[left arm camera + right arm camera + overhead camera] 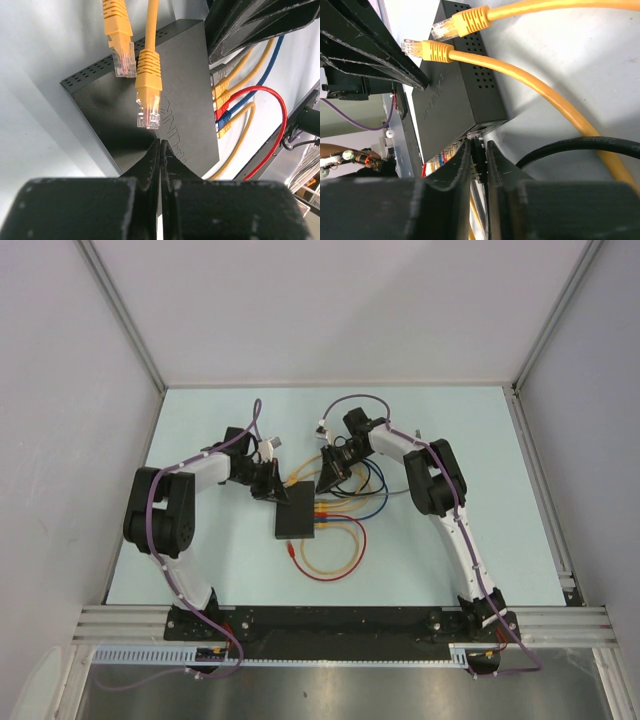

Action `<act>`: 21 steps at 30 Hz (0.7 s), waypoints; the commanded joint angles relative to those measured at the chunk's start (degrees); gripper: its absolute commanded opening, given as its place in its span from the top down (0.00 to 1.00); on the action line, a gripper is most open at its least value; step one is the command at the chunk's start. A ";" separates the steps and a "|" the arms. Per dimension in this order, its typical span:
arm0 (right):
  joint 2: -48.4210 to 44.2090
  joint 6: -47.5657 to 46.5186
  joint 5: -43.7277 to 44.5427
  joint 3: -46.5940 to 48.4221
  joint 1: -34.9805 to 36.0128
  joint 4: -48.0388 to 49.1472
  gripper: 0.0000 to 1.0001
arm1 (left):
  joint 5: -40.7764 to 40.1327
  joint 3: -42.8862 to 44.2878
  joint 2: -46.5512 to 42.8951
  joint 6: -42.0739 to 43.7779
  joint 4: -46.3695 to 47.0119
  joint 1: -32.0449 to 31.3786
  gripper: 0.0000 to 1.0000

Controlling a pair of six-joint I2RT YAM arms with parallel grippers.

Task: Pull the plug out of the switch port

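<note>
Now plug (478,156) sits btw R gripper (478,144) jaws.

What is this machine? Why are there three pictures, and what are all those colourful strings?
It is a robot with two arms bolted to a table. One picture looks down from above; the other two come from cameras on each wrist. On the table lies a flat black box, the switch, with coloured cables plugged into its side. Two yellow plugs are unplugged. The left gripper is shut, holding nothing, over the box. The right gripper has its fingers close together at the plug row; whether it grips one, I cannot tell.
</note>
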 commanded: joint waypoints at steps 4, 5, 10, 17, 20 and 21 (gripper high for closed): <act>1.04 -3.76 7.41 1.19 0.86 -1.00 1.00 | -8.44 -1.75 0.34 3.35 0.31 0.57 1.00; 0.95 -5.42 7.59 1.10 0.86 -2.13 1.00 | -8.53 -1.75 0.16 3.27 0.40 0.57 1.00; -0.54 -8.07 8.73 0.04 0.42 -3.63 1.00 | -8.62 -2.11 -0.01 3.27 1.28 0.57 1.00; -1.42 -11.67 9.26 -0.22 0.42 -5.74 1.00 | -8.97 -2.54 -0.54 3.18 2.33 0.57 1.00; -1.59 -14.49 6.99 -0.31 0.07 -7.32 1.00 | -9.14 -2.90 -0.45 3.27 2.42 0.57 1.00; -1.60 -15.10 6.72 -0.22 -0.02 -7.67 1.00 | -9.14 -2.98 -0.45 3.18 2.60 0.49 1.00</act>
